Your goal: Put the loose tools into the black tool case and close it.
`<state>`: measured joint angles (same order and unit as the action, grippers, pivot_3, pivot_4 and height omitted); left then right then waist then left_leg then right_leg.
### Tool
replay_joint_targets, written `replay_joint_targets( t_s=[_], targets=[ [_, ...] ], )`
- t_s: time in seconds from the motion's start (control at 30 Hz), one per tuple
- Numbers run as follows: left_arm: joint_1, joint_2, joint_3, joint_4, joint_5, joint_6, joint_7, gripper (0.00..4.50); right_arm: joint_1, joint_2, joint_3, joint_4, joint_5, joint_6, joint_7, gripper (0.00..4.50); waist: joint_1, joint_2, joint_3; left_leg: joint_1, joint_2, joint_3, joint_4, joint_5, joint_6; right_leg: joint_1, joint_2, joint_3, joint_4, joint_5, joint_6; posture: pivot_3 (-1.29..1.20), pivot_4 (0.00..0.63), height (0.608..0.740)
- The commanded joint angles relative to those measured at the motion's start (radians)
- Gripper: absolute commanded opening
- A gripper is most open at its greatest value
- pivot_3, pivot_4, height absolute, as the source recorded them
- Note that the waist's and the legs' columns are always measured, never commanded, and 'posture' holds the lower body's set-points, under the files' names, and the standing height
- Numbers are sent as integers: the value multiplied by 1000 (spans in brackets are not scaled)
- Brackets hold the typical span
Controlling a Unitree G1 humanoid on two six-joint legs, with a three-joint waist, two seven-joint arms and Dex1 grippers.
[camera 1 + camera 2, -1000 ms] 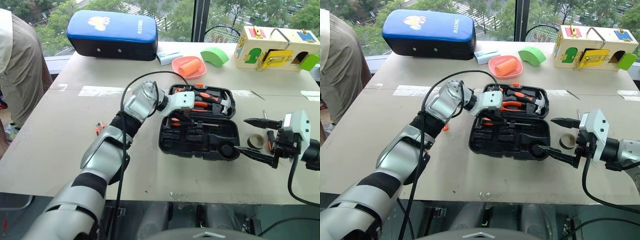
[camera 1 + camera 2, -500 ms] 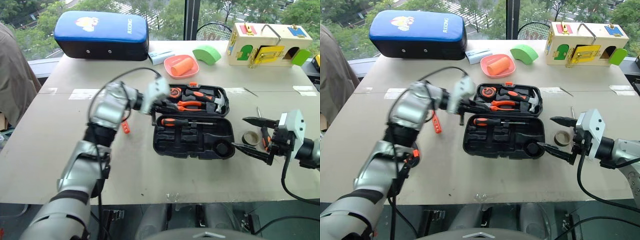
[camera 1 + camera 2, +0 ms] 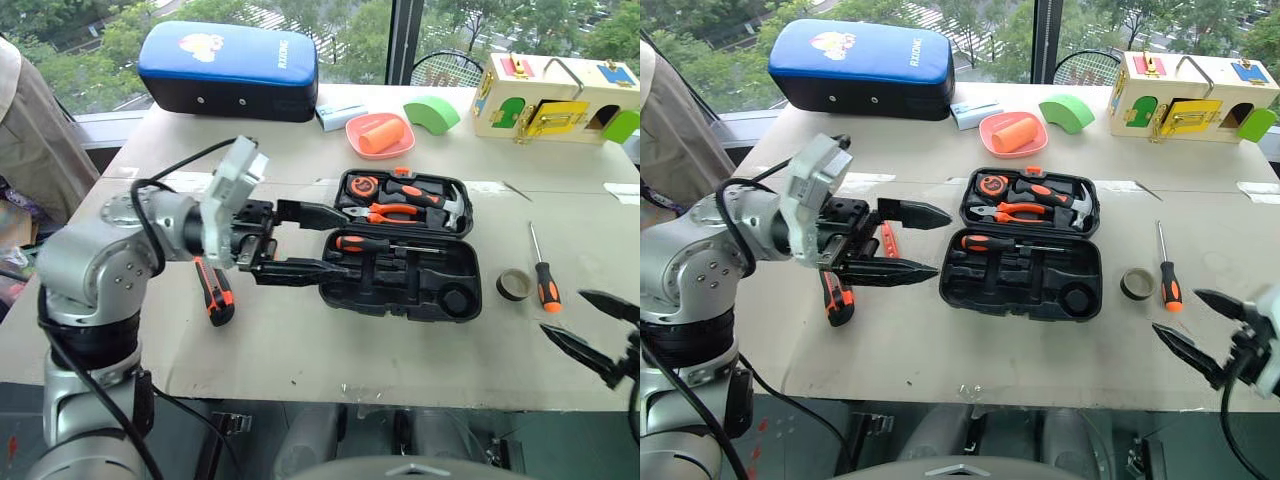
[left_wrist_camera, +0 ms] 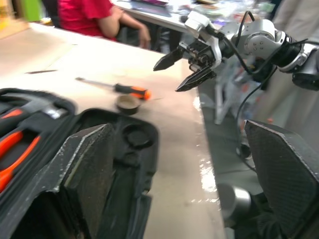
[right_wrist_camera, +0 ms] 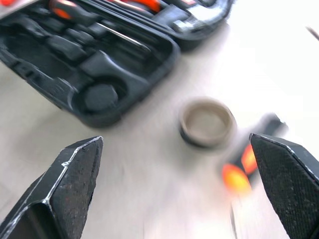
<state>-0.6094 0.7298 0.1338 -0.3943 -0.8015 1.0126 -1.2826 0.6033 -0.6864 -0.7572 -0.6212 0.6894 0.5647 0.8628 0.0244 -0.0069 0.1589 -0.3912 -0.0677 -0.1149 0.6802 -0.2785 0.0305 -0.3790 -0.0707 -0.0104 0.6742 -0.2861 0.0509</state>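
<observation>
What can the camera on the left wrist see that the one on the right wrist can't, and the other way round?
Left wrist, not right: a person in red and the open left claw. Right wrist, not left: a screwdriver shaft stored in the case. Both: the black tool case, tape roll, loose screwdriver and open right claw.

- Tool case (image 3: 400,280): matt black moulded plastic.
- Counter (image 3: 330,340): smooth, matt, pale board.
- Screwdriver (image 3: 543,275): shiny metal shaft, glossy orange-black plastic handle.
</observation>
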Motion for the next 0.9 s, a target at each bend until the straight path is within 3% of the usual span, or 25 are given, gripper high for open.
replay_joint_targets(
  t_s=[0.03, 0.17, 0.43, 0.8, 0.9],
  targets=[
    [-28, 0, -66, 42, 16, -84, -27, 4461, 92, 59, -70, -105, 26, 0, -26, 4500, -7, 1, 0, 1, 0, 0, -1, 0, 0, 0, 0, 0, 0, 0, 0, 0, 150, 735],
    [-46, 11, -118, 64, 30, -141, -59, 4461, 119, 104, -32, -126, -13, 0, -98, 4500, -17, 1, 0, 6, 0, 5, -8, 0, 0, 0, 0, 5, -1, 0, 0, 0, 150, 735],
    [-49, 27, -153, 34, 43, -175, -25, 4461, -104, 121, 118, 35, -103, 34, -295, 4500, -13, 1, -1, 8, 1, 9, -11, 0, 0, 0, 0, 8, -2, 0, 0, 0, 150, 735],
    [-53, 38, -172, 4, 44, -181, 11, 4461, -325, 182, 291, 270, -269, -49, -432, 4500, -13, 1, -1, 8, 1, 10, -12, 0, 0, 0, 1, 9, -3, 0, 0, 0, 150, 735],
    [-53, 43, -176, 4, 49, -188, 14, 4500, -350, 210, 312, 294, -277, -65, -444, 3648, -14, 1, -1, 8, 1, 10, -12, 0, 0, 0, 1, 9, -3, 0, 0, 0, 150, 735]
  ],
)
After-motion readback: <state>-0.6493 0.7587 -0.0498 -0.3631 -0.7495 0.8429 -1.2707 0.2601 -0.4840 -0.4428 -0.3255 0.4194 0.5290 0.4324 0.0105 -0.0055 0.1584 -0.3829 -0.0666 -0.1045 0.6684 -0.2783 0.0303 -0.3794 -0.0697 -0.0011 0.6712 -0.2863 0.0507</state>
